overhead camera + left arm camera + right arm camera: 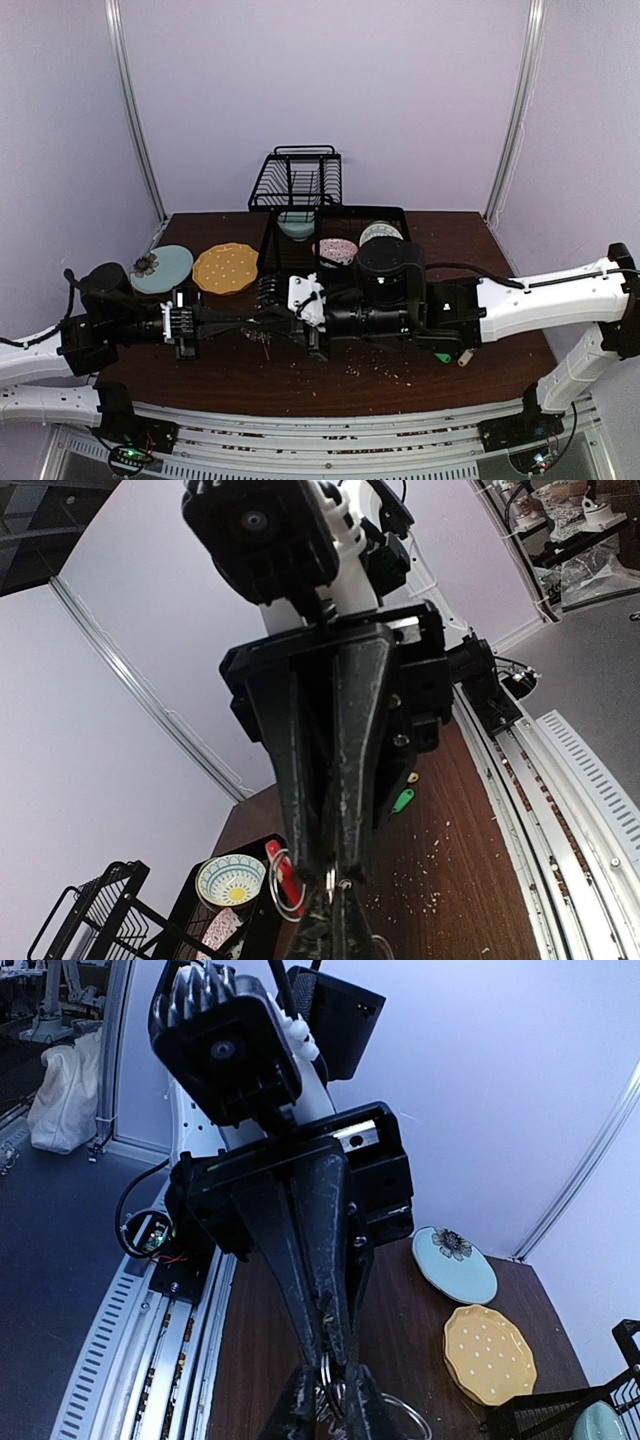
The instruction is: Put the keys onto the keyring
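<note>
Though half hidden, keyring [275,872] at right tool [335,868]

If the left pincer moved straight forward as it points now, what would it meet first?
The right pincer, tip to tip with it; the keyring hangs between them, so that may touch first.

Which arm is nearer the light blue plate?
Left. The left arm lies just in front of the light blue plate; the right arm is far to its right.
</note>
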### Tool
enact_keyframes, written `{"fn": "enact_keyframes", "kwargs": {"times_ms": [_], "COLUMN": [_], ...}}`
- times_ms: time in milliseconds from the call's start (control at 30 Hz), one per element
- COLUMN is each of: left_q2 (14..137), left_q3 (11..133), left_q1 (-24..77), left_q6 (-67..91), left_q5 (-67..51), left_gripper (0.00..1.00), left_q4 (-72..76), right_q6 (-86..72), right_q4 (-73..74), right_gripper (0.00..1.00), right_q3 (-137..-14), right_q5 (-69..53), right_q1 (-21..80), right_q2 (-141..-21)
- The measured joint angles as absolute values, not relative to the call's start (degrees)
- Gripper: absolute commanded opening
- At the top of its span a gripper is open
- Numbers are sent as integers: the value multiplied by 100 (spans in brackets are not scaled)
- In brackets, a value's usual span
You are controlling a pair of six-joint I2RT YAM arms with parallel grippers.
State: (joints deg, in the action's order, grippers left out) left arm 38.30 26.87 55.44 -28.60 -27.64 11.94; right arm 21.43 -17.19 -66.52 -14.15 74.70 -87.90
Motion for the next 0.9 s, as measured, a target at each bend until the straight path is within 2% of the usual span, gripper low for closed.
{"fn": "enact_keyframes", "kwargs": {"times_ms": [233,433,500,533,600,700,900], "left_q2": [3841,3841,3841,3841,3841,3868,4158], "left_q3": [2687,2687,2687,2687,2687,2703,2781], "left_q1": [5544,5520,5518,5518,5520,5524,5524], "left_q6": [-2832,-2779,-2773,-2768,-2749,-2709,-2331], "left_q5": [-2757,-2716,-2716,-2722,-2786,-2941,-3168], "left_gripper": [0,0,19,24,28,29,21], "left_q4": [1177,1155,1149,1149,1188,1199,1417], "right_q6": [2187,2276,2270,2248,2139,1876,1339], "right_q4": [-1533,-1315,-1297,-1317,-1490,-1909,-2873], "right_gripper": [0,0,0,0,0,0,0], "right_q3": [-6726,-6845,-6849,-6847,-6720,-6217,-5806], "right_q5": [-1256,-1157,-1155,-1173,-1317,-1804,-2615], "right_q1": [7470,7476,7474,7467,7387,7120,6834], "right_q2": [-8814,-8864,-8866,-8864,-8831,-8593,-8344]}}
